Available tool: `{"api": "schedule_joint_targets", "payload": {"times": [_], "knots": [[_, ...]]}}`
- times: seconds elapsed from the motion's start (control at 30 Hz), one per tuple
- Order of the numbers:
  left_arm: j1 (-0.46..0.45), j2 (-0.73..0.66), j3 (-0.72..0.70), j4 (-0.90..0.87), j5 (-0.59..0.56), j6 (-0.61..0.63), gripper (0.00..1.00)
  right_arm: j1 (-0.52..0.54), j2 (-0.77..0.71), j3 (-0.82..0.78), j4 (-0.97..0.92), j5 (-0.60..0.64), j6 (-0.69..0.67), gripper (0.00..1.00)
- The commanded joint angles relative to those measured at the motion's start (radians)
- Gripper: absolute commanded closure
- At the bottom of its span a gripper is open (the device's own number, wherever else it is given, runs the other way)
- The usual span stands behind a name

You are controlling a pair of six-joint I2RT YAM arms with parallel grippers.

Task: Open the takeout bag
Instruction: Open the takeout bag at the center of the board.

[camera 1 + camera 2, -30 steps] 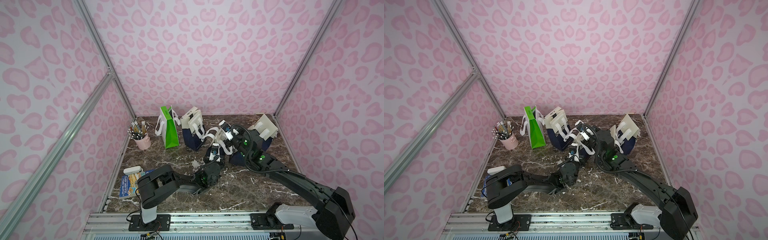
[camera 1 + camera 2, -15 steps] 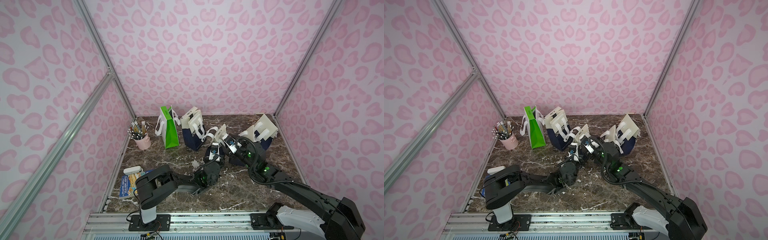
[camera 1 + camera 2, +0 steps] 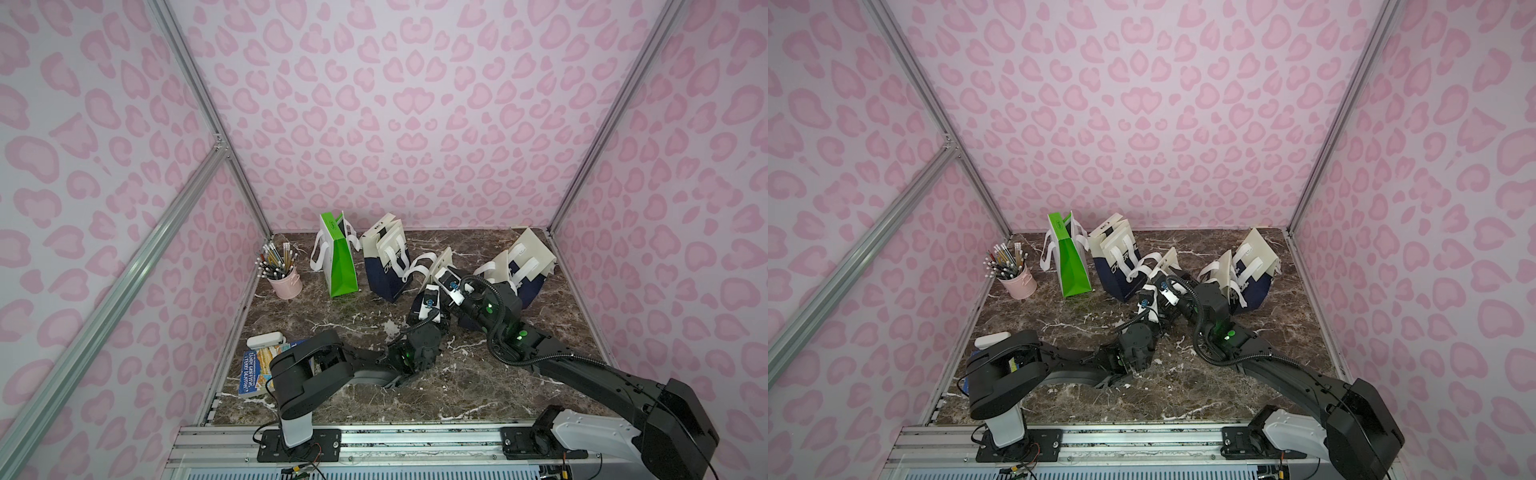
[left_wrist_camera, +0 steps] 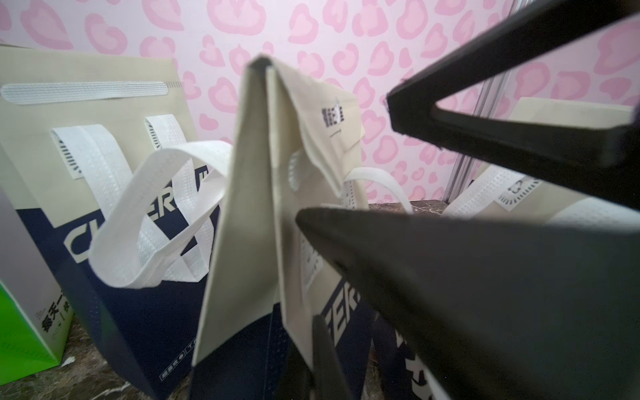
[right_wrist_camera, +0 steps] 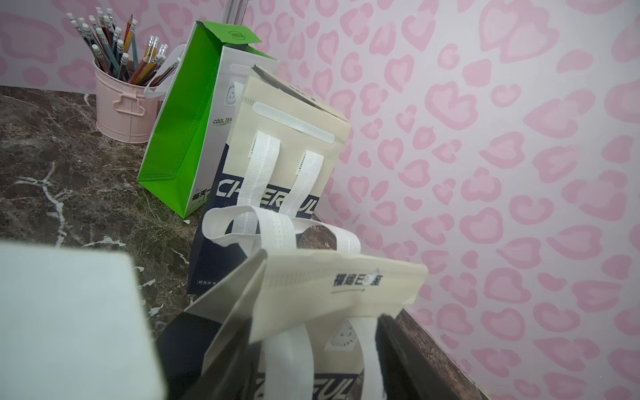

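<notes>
Marble tabletop (image 3: 457, 399), pink walls (image 3: 395, 124); left pincer (image 3: 431, 291) clamps takeout bag (image 4: 242, 214); right pincer (image 3: 443, 274) parted.

High stereo pair; close wrist views

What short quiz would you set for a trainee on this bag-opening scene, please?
1. True or false: the green bag stands between the pink cup and a navy-and-cream bag.
2. Which bag do the left arm and the right arm both reach?
A. the green bag
B. the middle navy-and-cream bag
C. the bag nearest the right wall
3. Fill in: the pink cup holds ____.

Key: 1 true; 2 B; 3 pencils.
</notes>
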State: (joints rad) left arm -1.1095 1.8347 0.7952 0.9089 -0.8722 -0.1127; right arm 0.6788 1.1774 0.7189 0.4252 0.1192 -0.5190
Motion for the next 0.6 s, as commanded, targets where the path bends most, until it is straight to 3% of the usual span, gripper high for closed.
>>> {"api": "schedule_joint_targets", "payload": {"times": [0.0, 0.1, 0.3, 0.57], "knots": [[-0.001, -0.011, 0.004, 0.01, 0.012, 0.007, 0.95, 0.003, 0.005, 0.022, 0.09, 0.029, -0.019, 0.46], [0.0, -0.012, 0.002, 0.009, 0.011, 0.008, 0.95, 0.002, 0.01, 0.022, 0.101, 0.039, -0.03, 0.52], [-0.001, -0.017, 0.005, 0.007, 0.015, 0.022, 0.95, 0.001, 0.01, 0.017, 0.138, 0.062, -0.032, 0.73], [0.0, -0.02, 0.008, 0.007, 0.02, 0.04, 0.95, -0.002, 0.049, 0.032, 0.147, 0.045, -0.04, 0.81]]}}
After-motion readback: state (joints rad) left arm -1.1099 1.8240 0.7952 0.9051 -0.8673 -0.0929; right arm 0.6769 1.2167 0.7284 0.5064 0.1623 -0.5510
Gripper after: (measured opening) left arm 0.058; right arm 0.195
